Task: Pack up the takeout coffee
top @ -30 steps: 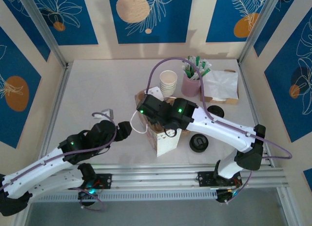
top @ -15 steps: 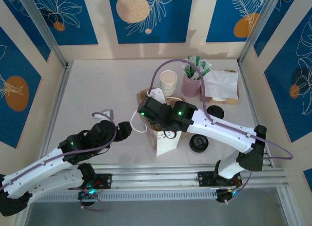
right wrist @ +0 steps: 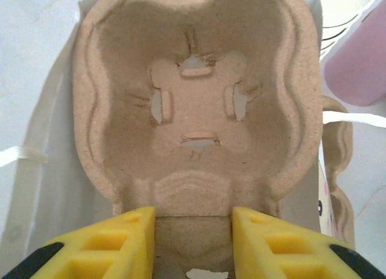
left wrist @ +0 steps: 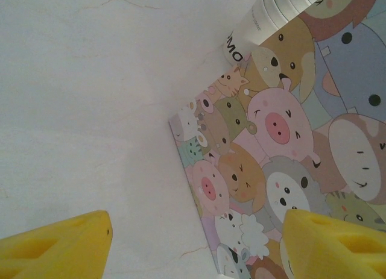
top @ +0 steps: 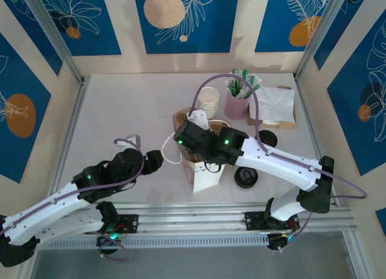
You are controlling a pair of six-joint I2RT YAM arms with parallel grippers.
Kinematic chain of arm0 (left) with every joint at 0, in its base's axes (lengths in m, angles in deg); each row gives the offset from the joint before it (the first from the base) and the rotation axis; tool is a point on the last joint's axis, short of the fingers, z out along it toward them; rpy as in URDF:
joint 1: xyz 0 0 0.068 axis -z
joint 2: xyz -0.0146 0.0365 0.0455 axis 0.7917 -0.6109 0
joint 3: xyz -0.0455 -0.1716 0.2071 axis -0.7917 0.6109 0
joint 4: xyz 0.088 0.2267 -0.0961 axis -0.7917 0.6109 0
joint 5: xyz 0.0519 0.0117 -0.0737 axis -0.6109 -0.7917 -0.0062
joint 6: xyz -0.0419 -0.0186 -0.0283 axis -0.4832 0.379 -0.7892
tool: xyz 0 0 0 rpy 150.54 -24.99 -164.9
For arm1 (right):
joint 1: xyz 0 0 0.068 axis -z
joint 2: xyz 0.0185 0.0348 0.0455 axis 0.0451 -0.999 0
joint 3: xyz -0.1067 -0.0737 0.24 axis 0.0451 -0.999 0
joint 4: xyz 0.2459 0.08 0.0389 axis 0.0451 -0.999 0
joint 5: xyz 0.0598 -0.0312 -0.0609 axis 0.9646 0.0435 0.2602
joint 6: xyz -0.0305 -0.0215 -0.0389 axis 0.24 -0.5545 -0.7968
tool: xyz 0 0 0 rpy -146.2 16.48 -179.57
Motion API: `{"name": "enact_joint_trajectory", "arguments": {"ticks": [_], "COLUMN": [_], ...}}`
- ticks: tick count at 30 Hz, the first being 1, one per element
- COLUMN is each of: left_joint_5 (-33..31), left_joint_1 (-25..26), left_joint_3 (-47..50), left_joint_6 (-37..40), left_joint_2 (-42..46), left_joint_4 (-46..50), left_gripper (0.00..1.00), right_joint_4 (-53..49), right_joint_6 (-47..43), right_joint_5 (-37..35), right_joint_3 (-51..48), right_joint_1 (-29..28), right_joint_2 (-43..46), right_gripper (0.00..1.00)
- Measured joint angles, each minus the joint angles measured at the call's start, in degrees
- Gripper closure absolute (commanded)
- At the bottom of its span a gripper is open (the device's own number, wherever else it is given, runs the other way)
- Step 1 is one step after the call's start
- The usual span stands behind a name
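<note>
**Held tray (right wrist: 196, 104) sits in the bag (top: 205, 176) mouth**

The right gripper (right wrist: 193, 234) pinches the pulp tray by its narrow middle, down in the bag's open top. The left gripper (left wrist: 196, 246) hangs wide open just beside the bag's cartoon side.

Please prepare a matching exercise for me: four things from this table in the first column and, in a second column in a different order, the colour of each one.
Things:
1. cup carrier
2. stick holder
3. lid near the front edge
4. stack of cups

Colours:
a. black
b. pink
c. brown
d. white

Right pairs: 1-c, 2-b, 3-a, 4-d
</note>
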Motion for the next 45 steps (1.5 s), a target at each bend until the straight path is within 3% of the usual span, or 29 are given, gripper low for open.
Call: {"name": "enact_joint_trajectory", "arguments": {"ticks": [19,34,45], "left_joint_5": [0.81,0.55,-2.78], "left_joint_1": [0.00,0.00,0.00], "left_joint_3": [0.00,-0.02,-2.84], "left_joint_6": [0.00,0.24,3.04], "left_joint_2": [-0.22,-0.15,1.38], "left_joint_4": [0.02,1.14,6.01], "left_gripper": [0.27,0.29,0.22], "right_joint_4": [0.17,-5.60,-6.62], "right_joint_6": [1.11,1.60,0.94], "right_joint_5": [2.93,3.43,5.81], "right_joint_3": [0.00,1.44,1.81], "right_joint_1": [0.00,0.37,1.09], "right_joint_2": [6.95,2.86,2.78], "right_gripper": [0.63,0.60,0.60]}}
